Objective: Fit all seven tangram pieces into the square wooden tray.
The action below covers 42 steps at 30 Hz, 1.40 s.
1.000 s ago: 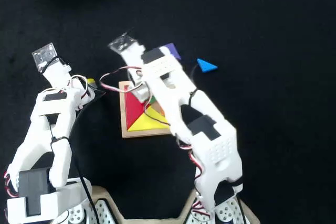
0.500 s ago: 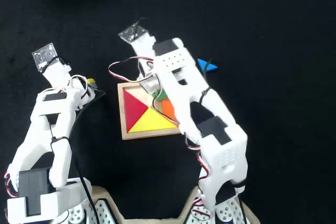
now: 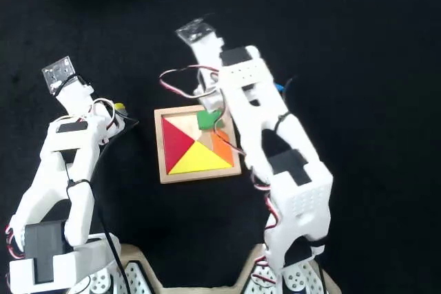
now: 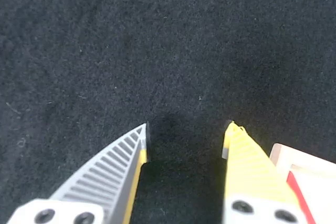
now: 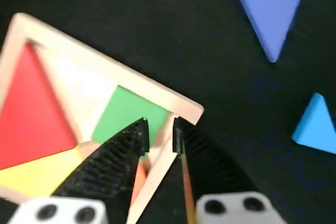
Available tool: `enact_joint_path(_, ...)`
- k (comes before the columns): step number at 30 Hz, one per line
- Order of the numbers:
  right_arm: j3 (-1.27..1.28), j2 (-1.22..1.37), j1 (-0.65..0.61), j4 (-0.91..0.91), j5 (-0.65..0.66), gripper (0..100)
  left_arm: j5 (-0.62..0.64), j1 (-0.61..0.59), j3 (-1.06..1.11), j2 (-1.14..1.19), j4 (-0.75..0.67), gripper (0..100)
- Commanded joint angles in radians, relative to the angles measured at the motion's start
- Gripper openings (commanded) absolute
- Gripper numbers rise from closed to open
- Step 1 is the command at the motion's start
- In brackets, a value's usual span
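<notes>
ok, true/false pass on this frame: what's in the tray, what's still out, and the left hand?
1. The green square lies inside the tray. True.
2. The purple triangle is in the tray. False: it lies on the black cloth outside the tray, as does the blue triangle.
3. The left hand is shut on a piece. False: it is open and empty over the cloth, beside a corner of the tray.
4. The red triangle and the yellow triangle are both in the tray. True.
</notes>
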Motion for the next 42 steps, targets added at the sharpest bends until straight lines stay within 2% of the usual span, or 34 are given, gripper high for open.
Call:
enact_joint_path(1,-0.064,0.048,0.037,-0.018,0.028,7.7,-0.003,-0.002,-0.053,-0.003,-0.018,23)
enact_joint_path(9,-0.166,0.186,0.005,0.018,0.068,7.7,-0.003,-0.002,-0.054,-0.003,-0.018,23)
enact_joint_path(16,-0.229,0.194,-0.074,0.115,0.069,7.7,-0.005,-0.001,-0.056,-0.002,-0.018,23)
enact_joint_path(23,-0.231,0.189,-0.104,0.123,0.063,7.7,-0.005,-0.001,-0.058,-0.002,-0.018,23)
enact_joint_path(33,-0.194,0.010,-0.029,0.195,0.069,7.7,-0.005,-0.001,-0.058,-0.002,-0.018,23)
enact_joint_path(38,-0.185,-0.007,0.060,0.192,0.071,7.7,-0.005,-0.001,-0.058,-0.002,-0.018,23)
enact_joint_path(42,-0.165,0.036,0.061,0.164,0.071,7.7,-0.005,-0.001,-0.058,-0.002,-0.018,23)
